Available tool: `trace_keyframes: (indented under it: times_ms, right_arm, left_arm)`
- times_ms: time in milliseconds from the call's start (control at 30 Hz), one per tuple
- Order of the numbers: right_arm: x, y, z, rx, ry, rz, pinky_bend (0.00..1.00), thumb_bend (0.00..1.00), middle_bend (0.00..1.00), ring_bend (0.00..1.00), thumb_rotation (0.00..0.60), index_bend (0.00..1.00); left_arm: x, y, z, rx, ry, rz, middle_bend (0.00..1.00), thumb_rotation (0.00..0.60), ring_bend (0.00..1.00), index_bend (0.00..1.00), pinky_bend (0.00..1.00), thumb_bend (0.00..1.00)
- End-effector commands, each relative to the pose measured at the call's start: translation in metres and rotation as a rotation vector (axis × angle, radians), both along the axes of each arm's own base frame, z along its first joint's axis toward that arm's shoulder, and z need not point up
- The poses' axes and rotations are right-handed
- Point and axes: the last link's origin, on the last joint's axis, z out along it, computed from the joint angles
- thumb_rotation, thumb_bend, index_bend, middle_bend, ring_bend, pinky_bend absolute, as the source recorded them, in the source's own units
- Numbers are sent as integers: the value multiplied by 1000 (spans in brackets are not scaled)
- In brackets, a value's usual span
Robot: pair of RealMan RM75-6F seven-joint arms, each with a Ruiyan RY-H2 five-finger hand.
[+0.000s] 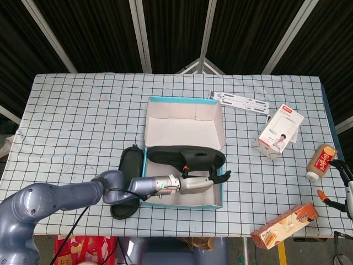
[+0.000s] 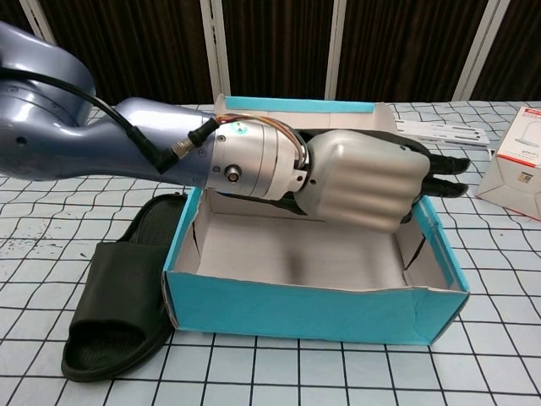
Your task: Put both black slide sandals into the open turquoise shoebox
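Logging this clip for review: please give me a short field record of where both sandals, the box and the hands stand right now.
box: open turquoise cardboard shoebox, lid up, mid-table
sandal one: black rubber slide sandal at the shoebox's far side, over the interior
sandal two: second black slide sandal flat on the checked tablecloth, against the box's left wall
left hand: silver left hand over the box, fingers at sandal one; grip unclear
right hand: partly visible beside the bottle, away from the box

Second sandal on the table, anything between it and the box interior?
Only the box's left wall. The second sandal lies flat against it outside the shoebox. Inside, the left hand with the first sandal occupies the far side.
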Motion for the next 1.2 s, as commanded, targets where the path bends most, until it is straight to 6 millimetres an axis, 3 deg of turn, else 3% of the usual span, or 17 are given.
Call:
trace_keyframes:
  times_ms: [33,400,1200]
  right_arm:
    - [0,0,0,2,0,0,213,233,213,253,600,237]
    - [0,0,0,-1,-1,0,213,233,213,253,600,237]
    - [-1,0,0,3,-1,-7,213,234,213,253,600,236]
  left_arm:
    - [-13,-11,1,-30,-23,13,445,600,29,447,78,428]
    - [-21,-16,-8,-52,-21,34,457,600,29,445,78,428]
    - [-35,-4,-34,-36,-41,209,449,600,45,407,78,428]
